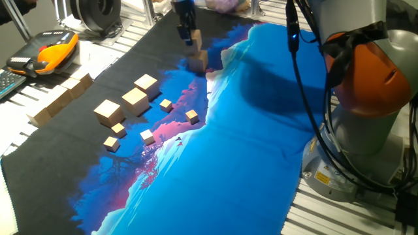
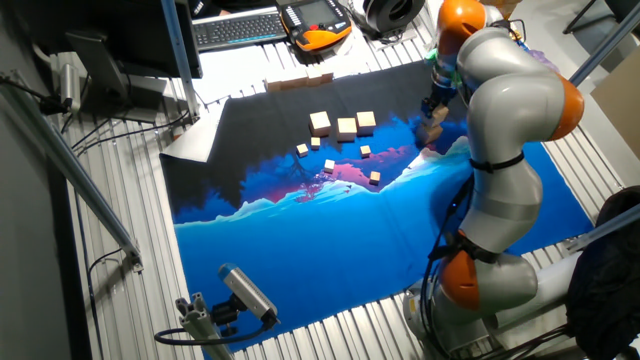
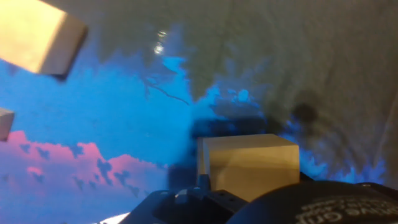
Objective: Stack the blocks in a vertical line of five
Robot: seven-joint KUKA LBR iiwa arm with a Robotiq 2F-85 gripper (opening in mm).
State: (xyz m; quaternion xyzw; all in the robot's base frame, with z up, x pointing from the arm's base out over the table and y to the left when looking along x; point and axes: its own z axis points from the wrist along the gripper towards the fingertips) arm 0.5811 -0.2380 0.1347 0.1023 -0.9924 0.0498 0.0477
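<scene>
Covering most of the table, the printed cloth [image 1: 248, 130] shows blue mountains, pink cloud and black sky — everything else lies on it or beside it. Towering at the right of one fixed view, the grey-and-orange arm [image 1: 366, 78] reaches across to the far end of the cloth. At the cloth's left edge lie wooden blocks in a row, side by side. Three blocks [image 1: 135, 99] sit in a loose diagonal row on the dark part, close together; whether they touch cannot be told. A fourth block [image 1: 198, 62] rests on the cloth at the far end, and a fifth block [image 1: 196, 42] hangs just above it, clamped in the gripper [image 1: 194, 38]. Whether the held block touches the one beneath cannot be told. From the hand view the held block [image 3: 252, 165] fills the lower middle. Smallest of all, the tiny cubes [image 1: 191, 116] are scattered near the three blocks — five of them.
</scene>
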